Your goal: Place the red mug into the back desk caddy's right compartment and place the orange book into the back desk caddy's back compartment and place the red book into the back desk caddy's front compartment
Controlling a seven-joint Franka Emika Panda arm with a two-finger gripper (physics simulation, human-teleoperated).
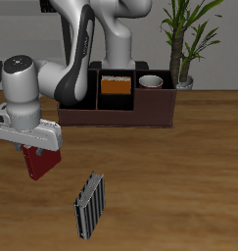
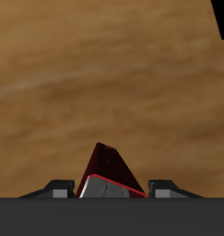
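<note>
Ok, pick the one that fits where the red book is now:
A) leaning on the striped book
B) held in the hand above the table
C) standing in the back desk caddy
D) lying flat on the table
B: the red book hangs clamped in the hand, clear of the table, away from the back desk caddy and the striped book.

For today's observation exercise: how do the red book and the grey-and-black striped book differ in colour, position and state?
1. The red book has a plain dark red cover; the striped book is grey and black.
2. The red book hangs tilted in the gripper, above the table; the striped book rests on the table, untouched.
3. The striped book is nearer the table's front edge than the red book.
Both are small, thin books, outside the back desk caddy.
</note>
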